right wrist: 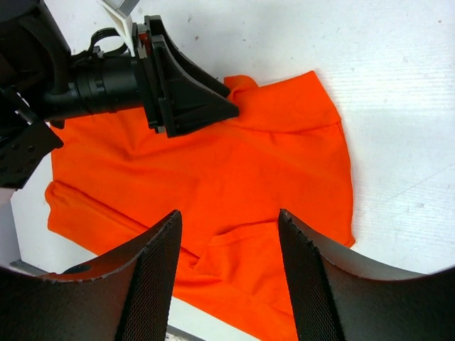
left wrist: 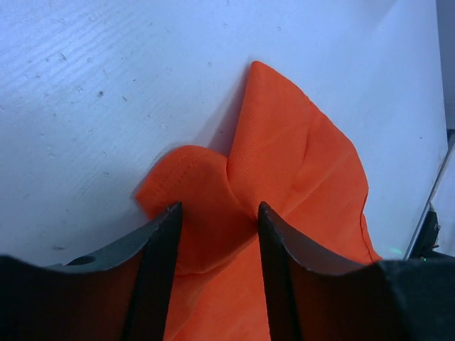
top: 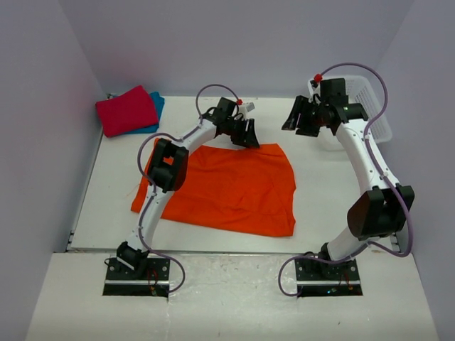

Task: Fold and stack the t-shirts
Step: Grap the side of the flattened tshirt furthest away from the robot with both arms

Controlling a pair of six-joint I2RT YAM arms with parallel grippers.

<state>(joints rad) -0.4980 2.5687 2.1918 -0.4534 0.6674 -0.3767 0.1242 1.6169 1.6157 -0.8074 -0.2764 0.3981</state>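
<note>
On the middle of the tabletop (top: 106,202) lay the orange t-shirt (top: 234,192). Left jaws stood open around its bunched twelve o'clock edge; right jaws hung open, empty. A small pinch might let it slip.

You've got a white, flat-topped table (top: 106,192), boxed in by pale lavender walls (top: 249,42) on three sides. White plastic lattice basket (top: 373,114) sits at its far right corner. Up close, table surface shows small dark specks.
</note>
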